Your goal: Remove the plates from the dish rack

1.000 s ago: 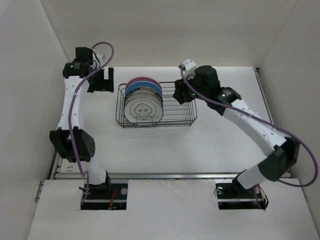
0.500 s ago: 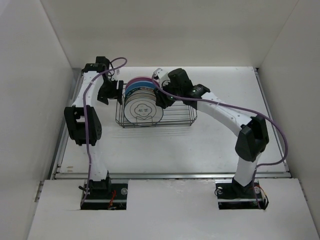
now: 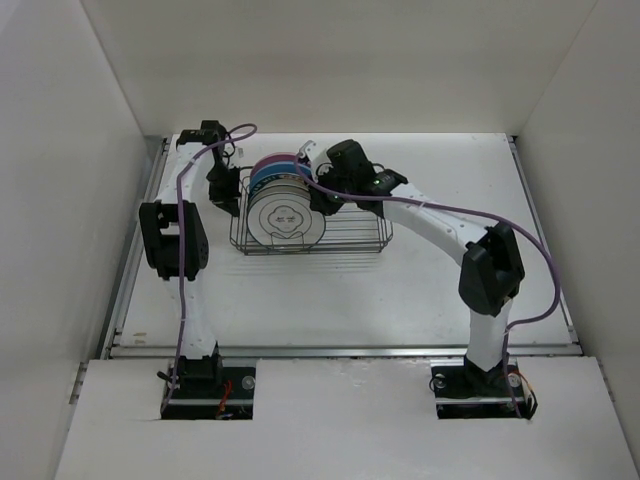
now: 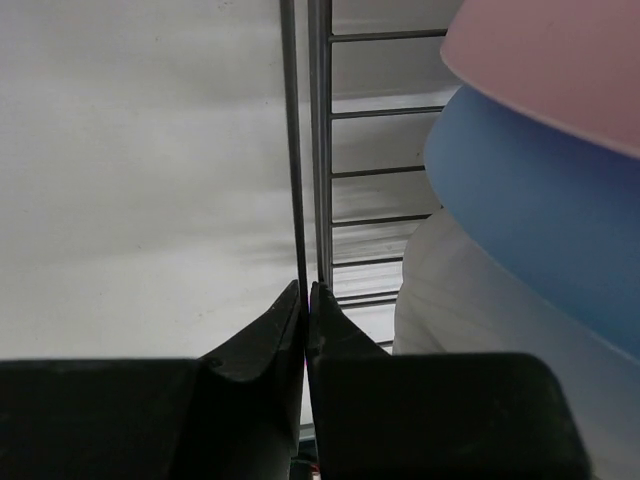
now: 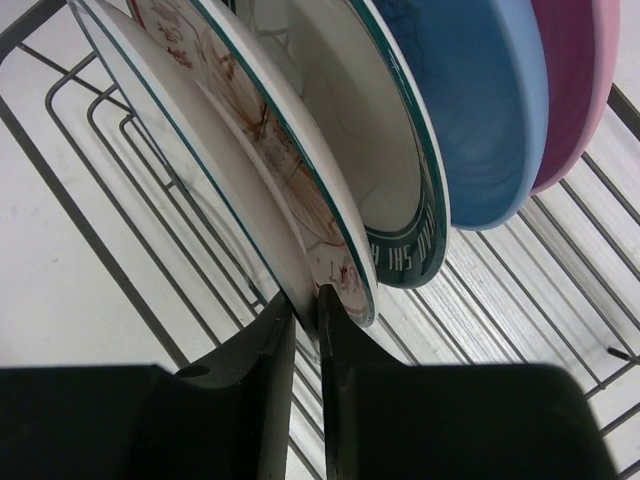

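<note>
Top external, five plates (image 3: 287, 208) upright in dish rack (image 3: 352, 232), left end

Top camera overhead, distant; wrist cameras close, sharing dish rack (image 3: 362, 228)

Plates (image 5: 470, 120) — pink, blue, teal-lettered, orange-patterned, poss. grey-rimmed; rack (image 3: 386, 225) dark.

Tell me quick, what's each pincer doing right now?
Left pincer: closed on the dish rack rim wire.
Right pincer: closed on the edge of the front white plate.
</note>
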